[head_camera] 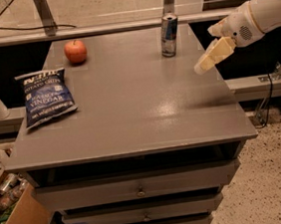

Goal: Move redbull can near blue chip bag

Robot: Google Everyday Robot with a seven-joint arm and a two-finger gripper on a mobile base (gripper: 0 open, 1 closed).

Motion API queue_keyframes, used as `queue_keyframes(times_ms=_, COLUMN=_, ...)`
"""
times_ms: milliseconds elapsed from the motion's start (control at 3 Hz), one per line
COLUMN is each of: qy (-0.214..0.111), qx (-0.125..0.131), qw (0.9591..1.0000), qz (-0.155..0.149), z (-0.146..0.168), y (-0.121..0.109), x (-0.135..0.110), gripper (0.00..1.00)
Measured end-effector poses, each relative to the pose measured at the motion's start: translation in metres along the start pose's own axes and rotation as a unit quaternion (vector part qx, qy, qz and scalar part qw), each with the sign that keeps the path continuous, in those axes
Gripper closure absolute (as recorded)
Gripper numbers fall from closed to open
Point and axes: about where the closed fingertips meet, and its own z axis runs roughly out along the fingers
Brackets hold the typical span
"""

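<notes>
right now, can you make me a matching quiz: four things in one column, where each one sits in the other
1. redbull can
2. blue chip bag
3. apple
4. end effector

A. lying flat, table's left side
B. over the right edge, touching nothing
C. back edge, left
D. upright, back edge, right of centre

Pairs: 1-D, 2-A, 3-C, 4-B

The room is dim, with soft light coming from above. A pale shine sits on the grey table (132,130) toward its right side. The gripper (202,66) hangs over the table's right edge, lit bright and creamy. Below the tabletop it gets dark.
</notes>
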Motion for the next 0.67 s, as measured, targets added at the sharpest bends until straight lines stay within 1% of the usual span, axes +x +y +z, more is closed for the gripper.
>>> queue_keyframes(times_ms=333, qy=-0.043, qx=-0.010, qw=0.9985, qz=0.034, z=0.034, y=-0.011, x=0.003, gripper=0.00)
queue_keyframes(times_ms=667, qy=-0.120, qx=-0.006, qw=0.9906, qz=0.066, z=0.069, y=-0.038, x=-0.007, gripper=0.00)
